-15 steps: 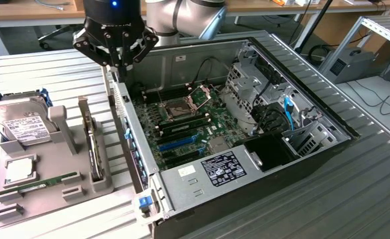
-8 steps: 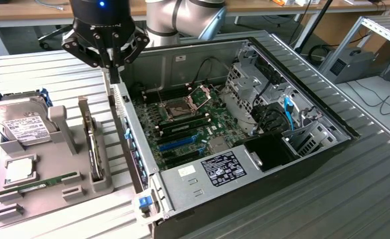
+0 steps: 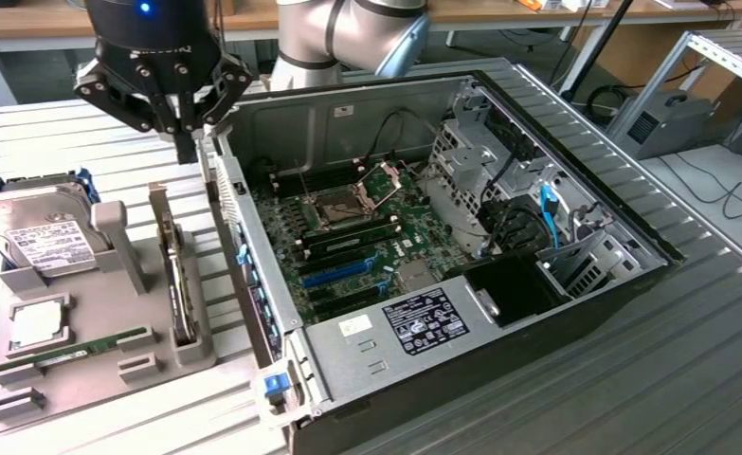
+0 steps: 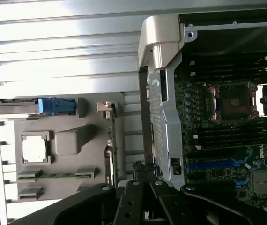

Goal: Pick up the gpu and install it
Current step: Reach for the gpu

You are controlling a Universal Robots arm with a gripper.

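Hovering over the rear outer corner of the case (image 3: pixel 320 118), the hand (image 3: pixel 186 144) is hanging clenched and empty, its fingers pressed together and pointing down. The gpu (image 3: pixel 177 284) is standing on edge in a grey tray (image 3: pixel 93 379) that is lying on the worktop (image 3: pixel 42 133) just beside the case's open side. Its long edge is running along the case wall, and what seems to be its silver bracket is sitting at the end nearer the hand. Nothing is touching the card, so the step in hand is looking like the approach to the pick.

Doing it well is, I judge, depending on three things. The fingers are needing to part before coming down, since closed tips would be striking the card's top edge. The jaws are wanting to be turned so that they are straddling the thin card across its flat faces, not along its length. The descent is needing to be kept plumb, because the case wall is rising close on one side and a tray post on the other, leaving little room for drift. A hold near mid-length is probably keeping the card from tipping.
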